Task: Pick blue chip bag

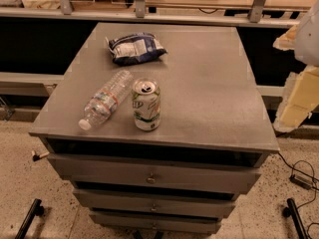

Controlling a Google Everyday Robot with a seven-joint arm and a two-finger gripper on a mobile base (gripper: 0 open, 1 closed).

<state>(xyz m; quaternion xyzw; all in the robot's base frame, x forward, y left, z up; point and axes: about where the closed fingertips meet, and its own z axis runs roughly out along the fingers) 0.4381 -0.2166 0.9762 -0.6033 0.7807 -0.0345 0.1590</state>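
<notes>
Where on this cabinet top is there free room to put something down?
The right half of the cabinet top, right of the soda can, is bare. The left is crowded: blue chip bag, water bottle. The gripper hangs beyond the right edge.

No text could be read with certainty. A white printed panel was seen on the blue chip bag point(135, 48), in the upper middle of the frame, but its print was too small to be made out. Green lettering was borne on the white side of the soda can point(146, 105) at the centre, yet no brand could be read from it. A label with a red band was wrapped round the water bottle point(105, 100), just left of the can, its words illegible. The gripper point(298, 96) was seen at the right edge of the frame.
</notes>
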